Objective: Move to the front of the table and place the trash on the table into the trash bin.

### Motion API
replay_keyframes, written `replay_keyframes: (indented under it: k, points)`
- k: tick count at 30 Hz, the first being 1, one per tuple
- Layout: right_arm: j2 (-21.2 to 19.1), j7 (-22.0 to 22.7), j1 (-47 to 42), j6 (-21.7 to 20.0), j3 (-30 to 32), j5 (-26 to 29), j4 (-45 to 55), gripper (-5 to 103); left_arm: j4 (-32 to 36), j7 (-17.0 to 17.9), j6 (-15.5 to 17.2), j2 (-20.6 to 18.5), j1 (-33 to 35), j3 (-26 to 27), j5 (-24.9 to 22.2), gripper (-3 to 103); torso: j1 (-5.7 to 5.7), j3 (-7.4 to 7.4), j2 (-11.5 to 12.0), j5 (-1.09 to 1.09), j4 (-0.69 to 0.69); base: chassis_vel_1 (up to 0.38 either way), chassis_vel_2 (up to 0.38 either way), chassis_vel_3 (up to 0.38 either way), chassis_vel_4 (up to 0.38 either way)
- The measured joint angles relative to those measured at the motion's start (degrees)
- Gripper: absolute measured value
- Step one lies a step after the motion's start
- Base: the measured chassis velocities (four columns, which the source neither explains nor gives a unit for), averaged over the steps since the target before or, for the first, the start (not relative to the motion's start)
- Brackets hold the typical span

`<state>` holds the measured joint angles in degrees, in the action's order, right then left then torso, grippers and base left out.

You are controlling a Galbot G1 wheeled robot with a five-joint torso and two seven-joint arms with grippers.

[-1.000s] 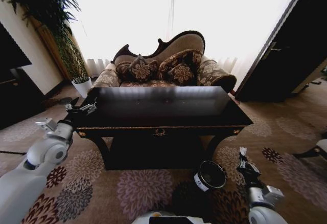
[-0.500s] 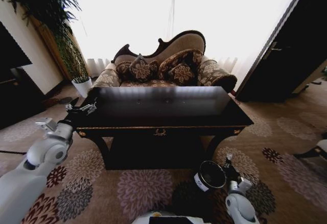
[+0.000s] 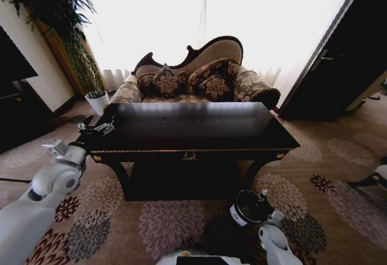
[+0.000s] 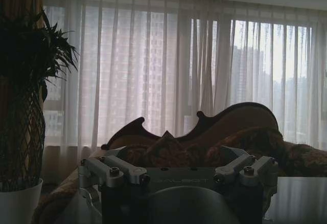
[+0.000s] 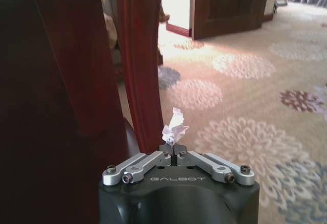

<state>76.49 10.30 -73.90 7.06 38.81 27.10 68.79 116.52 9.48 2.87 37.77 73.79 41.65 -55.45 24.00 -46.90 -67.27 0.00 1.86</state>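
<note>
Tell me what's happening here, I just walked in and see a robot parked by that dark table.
The robot is clearing trash. Its right gripper is shut on a crumpled white paper wad and sits low by the rim of the black trash bin, which stands on the carpet in front of the table. The wad is not yet in the bin. The left gripper hovers at the table's left corner, idle.
</note>
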Motion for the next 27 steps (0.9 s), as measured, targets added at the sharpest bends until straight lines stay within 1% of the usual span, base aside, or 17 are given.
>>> replay_keyframes:
  k: [1,4,5,8,9,11,12,14,19,20,21,22,24,25,27]
  points:
    - [0.00,0.00,0.00,0.00,0.00,0.00,0.00,1,0.00,0.00,0.00,0.00,0.00,0.00,0.00,100,0.00,0.00,0.00,0.00,0.00,0.000,0.000,0.000,0.000]
    - [-0.43,-0.41,3.69,0.81,-0.31,-0.50,-6.73,1,0.00,0.00,0.00,0.00,0.00,0.00,0.00,100,0.00,0.00,0.00,0.00,0.00,0.000,0.000,0.000,0.000]
    - [-0.43,-0.41,3.69,0.81,-0.31,-0.50,-6.73,1,0.00,0.00,0.00,0.00,0.00,0.00,0.00,100,0.00,0.00,0.00,0.00,0.00,0.000,0.000,0.000,0.000]
    - [-1.37,-1.10,7.73,1.54,-0.59,-0.93,-13.15,1,0.00,0.00,0.00,0.00,0.00,0.00,0.00,100,0.00,0.00,0.00,0.00,0.00,0.000,0.000,0.000,0.000]
    - [-1.37,-1.10,7.73,1.54,-0.59,-0.93,-13.15,1,0.00,0.00,0.00,0.00,0.00,0.00,0.00,100,0.00,0.00,0.00,0.00,0.00,0.000,0.000,0.000,0.000]
    - [-1.53,-1.45,9.80,1.73,-0.63,-1.09,-16.42,0,0.00,0.00,0.00,0.00,0.00,0.00,0.00,100,0.00,0.00,0.00,0.00,0.00,0.000,0.000,0.000,0.000]
    - [-1.45,-1.46,10.44,1.73,-0.57,-1.04,-17.24,6,-0.01,0.00,0.00,0.00,0.00,0.00,0.00,100,0.00,0.00,0.00,0.00,0.00,0.000,0.000,0.000,0.000]
    - [-1.32,-1.46,10.98,1.69,-0.52,-0.92,-17.82,6,0.00,0.00,0.00,0.00,0.00,0.00,0.00,100,0.00,0.00,0.00,0.00,0.00,0.000,0.000,0.000,0.000]
    - [0.03,-1.45,13.86,1.41,-0.49,-0.65,-22.33,32,-0.01,0.00,0.00,0.00,0.00,0.00,0.00,100,0.00,0.01,0.00,0.00,-0.01,0.000,0.000,0.000,0.000]
    - [0.03,-1.45,13.86,1.41,-0.49,-0.65,-22.33,32,-0.01,0.00,0.00,0.00,0.00,0.00,0.00,100,0.00,0.01,0.00,0.00,-0.01,0.000,0.000,0.000,0.000]
    - [0.12,-1.46,14.14,1.41,-0.49,-0.80,-23.02,37,-0.01,0.00,0.00,0.00,0.00,0.00,0.00,100,0.00,0.00,-0.01,0.00,0.00,0.000,0.000,0.000,0.000]
    - [0.14,-1.47,14.26,1.42,-0.48,-0.83,-23.32,37,0.00,0.00,0.00,0.00,0.00,0.00,0.00,100,0.00,0.00,-0.01,0.01,0.00,0.000,0.000,0.000,0.000]
    - [0.09,-1.53,14.54,1.44,-0.33,-0.86,-24.21,49,0.00,0.00,0.00,0.00,0.00,0.00,0.00,100,0.00,0.01,-0.01,0.00,0.00,0.000,0.000,0.000,0.000]
    - [0.09,-1.53,14.54,1.44,-0.33,-0.86,-24.21,49,0.00,0.00,0.00,0.00,0.00,0.00,0.00,100,0.00,0.01,-0.01,0.00,0.00,0.000,0.000,0.000,0.000]
    - [-0.02,-1.56,14.54,1.45,-0.19,-0.86,-24.49,60,-0.01,0.00,0.00,0.00,0.00,0.00,0.00,100,0.00,0.01,-0.01,0.00,0.00,0.000,0.000,0.000,0.000]
